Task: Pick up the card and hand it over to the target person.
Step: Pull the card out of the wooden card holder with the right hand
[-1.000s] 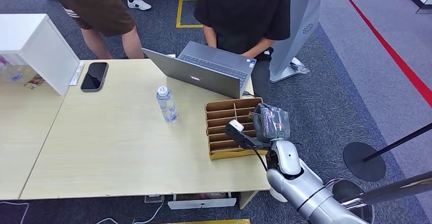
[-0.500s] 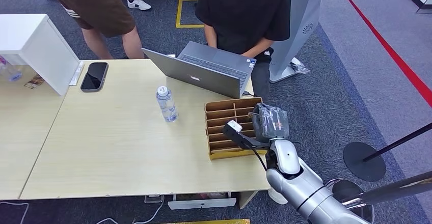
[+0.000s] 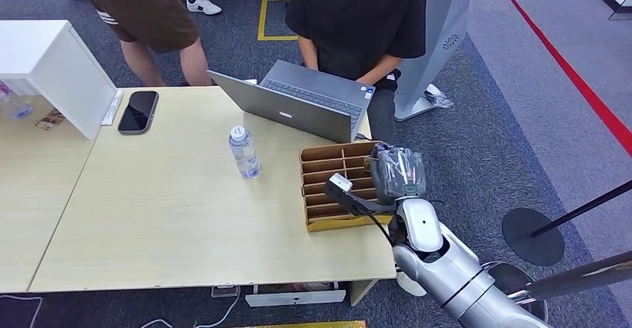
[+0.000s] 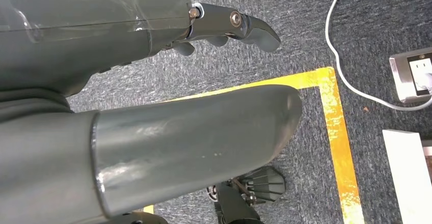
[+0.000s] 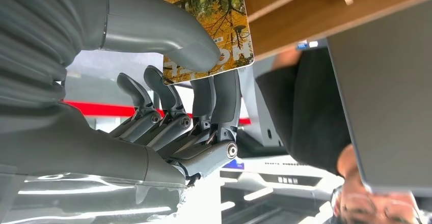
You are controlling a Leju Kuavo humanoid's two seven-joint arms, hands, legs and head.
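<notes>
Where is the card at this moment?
In the right wrist view, the card is pinched by the right hand, partly inside the cardboard organizer near the laptop.

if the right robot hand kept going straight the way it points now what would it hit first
Probably the open laptop beyond the cardboard tray. The right robot hand, pinching the card, points that way, but depth is unclear.
</notes>
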